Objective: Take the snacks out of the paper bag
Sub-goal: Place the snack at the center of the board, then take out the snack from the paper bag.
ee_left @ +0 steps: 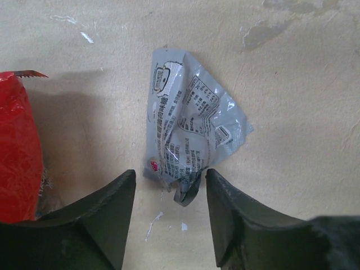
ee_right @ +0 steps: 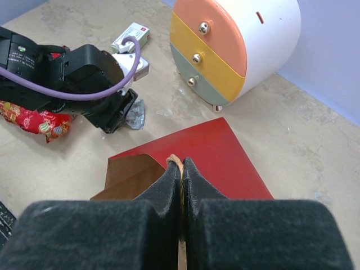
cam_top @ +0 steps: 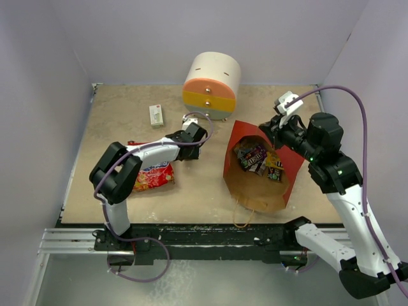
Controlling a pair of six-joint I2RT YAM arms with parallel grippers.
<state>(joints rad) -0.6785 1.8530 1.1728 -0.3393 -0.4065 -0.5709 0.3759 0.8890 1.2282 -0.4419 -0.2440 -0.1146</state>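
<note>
The paper bag (cam_top: 255,191) stands open on the table, red outside and brown inside, with several small candy wrappers (cam_top: 258,158) in it. My right gripper (ee_right: 181,167) is shut on the bag's twisted paper handle (ee_right: 175,160) at the far rim; it also shows in the top view (cam_top: 273,131). The red chip bag (cam_top: 153,176) lies on the table to the left. A silver wrapper (ee_left: 188,135) lies flat on the table. My left gripper (ee_left: 170,181) is open just above it, a finger on each side of its near end, not touching.
A round white-orange-yellow drawer unit (cam_top: 212,86) stands at the back, behind the bag. A small white-green box (cam_top: 156,115) lies at the back left. The bag's other loop handle (cam_top: 242,218) hangs over the table's near edge. Walls close in three sides.
</note>
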